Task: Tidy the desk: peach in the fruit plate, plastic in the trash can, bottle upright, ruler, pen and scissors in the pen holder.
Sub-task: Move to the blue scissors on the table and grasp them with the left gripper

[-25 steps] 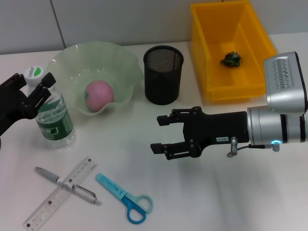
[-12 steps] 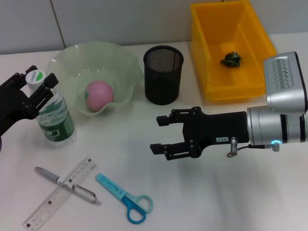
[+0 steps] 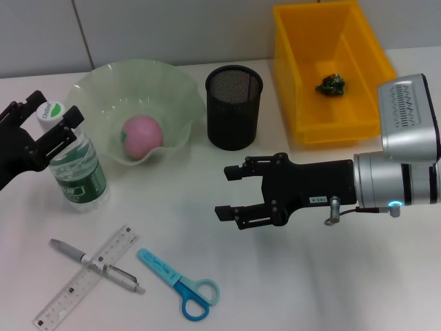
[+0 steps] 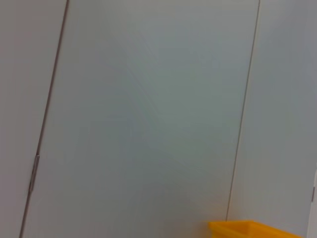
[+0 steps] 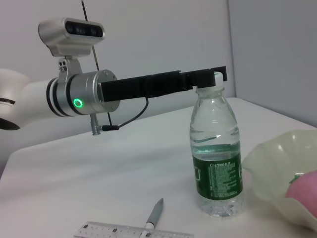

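The clear bottle [image 3: 77, 169] with a green label stands upright at the table's left. My left gripper [image 3: 52, 107] is open, its fingers on either side of the white cap [image 5: 214, 78]. The pink peach [image 3: 142, 134] lies in the pale green fruit plate [image 3: 103, 77]. Dark green crumpled plastic [image 3: 331, 85] sits in the yellow trash can [image 3: 358, 41]. A clear ruler [image 3: 86, 277], a grey pen [image 3: 96, 265] lying across it and blue scissors [image 3: 180, 284] rest at the front left. The black mesh pen holder [image 3: 233, 107] stands mid-back. My right gripper [image 3: 224, 192] hovers open at the table's middle, holding nothing.
The right wrist view shows the bottle [image 5: 216, 158], the left gripper [image 5: 208, 77] at its cap, the pen's tip [image 5: 154, 215], the ruler's edge [image 5: 129, 231] and the plate's rim [image 5: 270, 158]. The left wrist view shows only wall panels and a corner of the trash can [image 4: 247, 229].
My left gripper has opened wider at the bottle's cap, and the bottle has shifted slightly. The right arm has not moved.
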`<state>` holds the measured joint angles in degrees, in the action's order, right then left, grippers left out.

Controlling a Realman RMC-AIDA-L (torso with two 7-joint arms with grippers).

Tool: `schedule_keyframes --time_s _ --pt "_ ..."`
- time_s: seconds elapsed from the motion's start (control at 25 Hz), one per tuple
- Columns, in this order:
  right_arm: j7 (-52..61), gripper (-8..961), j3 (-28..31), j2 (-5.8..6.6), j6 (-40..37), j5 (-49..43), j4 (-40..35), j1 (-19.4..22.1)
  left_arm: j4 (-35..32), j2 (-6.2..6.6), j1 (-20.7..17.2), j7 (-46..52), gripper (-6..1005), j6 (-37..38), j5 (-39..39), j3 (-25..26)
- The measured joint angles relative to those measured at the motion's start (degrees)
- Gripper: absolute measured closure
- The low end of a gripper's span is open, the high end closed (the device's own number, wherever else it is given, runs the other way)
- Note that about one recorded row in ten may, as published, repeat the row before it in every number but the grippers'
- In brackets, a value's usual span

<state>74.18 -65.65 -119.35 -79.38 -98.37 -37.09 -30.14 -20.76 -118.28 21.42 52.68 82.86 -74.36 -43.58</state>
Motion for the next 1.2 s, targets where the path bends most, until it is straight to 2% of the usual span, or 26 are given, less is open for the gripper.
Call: schedule_keyframes --time_s 0.12,0.16,0.28,0.4,0.44,0.48,0.52,0.6,0.64,0.68,0.72,0.88,0.92,1.12,1.2 --pt "0.0 186 0.0 0.00 0.0 0.1 0.0 0.0 -1.9 0.20 -1.0 2.1 206 1.5 -0.3 0.0" --pt "0.0 186 0.0 0.00 0.0 0.1 0.0 0.0 -1.9 0.20 -1.0 2.1 206 1.5 -0.3 0.0" --pt "0.0 186 0.0 0.00 0.0 0.1 -0.2 0.0 -10.3 1.21 -4.7 10.4 207 4.3 -4.6 -1.1" --pt "0.2 186 0.0 -0.01 -0.1 0.1 -0.3 0.0 -12.0 1.54 -5.5 12.5 208 5.1 -5.8 -1.1" --pt "0.4 186 0.0 0.00 -0.1 0.2 -0.5 0.0 -14.7 2.30 -6.8 15.7 208 7.1 -8.0 -1.1" --pt "0.4 186 0.0 0.00 -0.1 0.2 -0.5 0.0 -14.7 2.30 -6.8 15.7 208 7.1 -8.0 -1.1" --pt "0.5 187 0.0 -0.01 -0.2 0.2 -0.6 0.0 -16.6 3.00 -7.5 18.4 209 9.4 -10.2 -1.1" --pt "0.8 187 0.0 0.00 -0.5 0.3 -0.7 0.0 -16.6 3.00 -7.5 18.4 209 9.4 -10.2 -1.1" --pt "1.6 187 0.1 0.05 -1.0 0.3 -1.0 -0.1 -18.1 3.76 -7.8 21.1 209 11.9 -12.9 -1.2" --pt "1.6 187 0.1 0.05 -1.0 0.3 -1.0 -0.1 -18.1 3.76 -7.8 21.1 210 11.9 -12.9 -1.2" --pt "2.0 187 0.2 0.12 -1.3 0.3 -1.2 -0.1 -20.3 4.56 -7.5 24.7 210 16.6 -18.7 -1.2" --pt "3.6 187 0.4 0.24 -2.2 0.3 -2.5 0.3 -21.3 4.41 -6.9 25.3 211 18.8 -22.5 -1.2" --pt "3.8 187 0.4 0.25 -2.4 0.2 -2.7 0.4 -22.2 3.39 -5.9 25.4 211 20.0 -26.8 -1.2" --pt "5.0 186 0.8 0.56 -3.1 -0.1 -2.9 0.6 -22.9 1.65 -4.5 25.3 214 20.3 -31.1 -1.2" --pt "5.2 186 0.8 0.71 -3.4 -0.1 -2.9 0.8 -23.0 1.38 -4.2 25.3 215 20.3 -31.7 -1.2"
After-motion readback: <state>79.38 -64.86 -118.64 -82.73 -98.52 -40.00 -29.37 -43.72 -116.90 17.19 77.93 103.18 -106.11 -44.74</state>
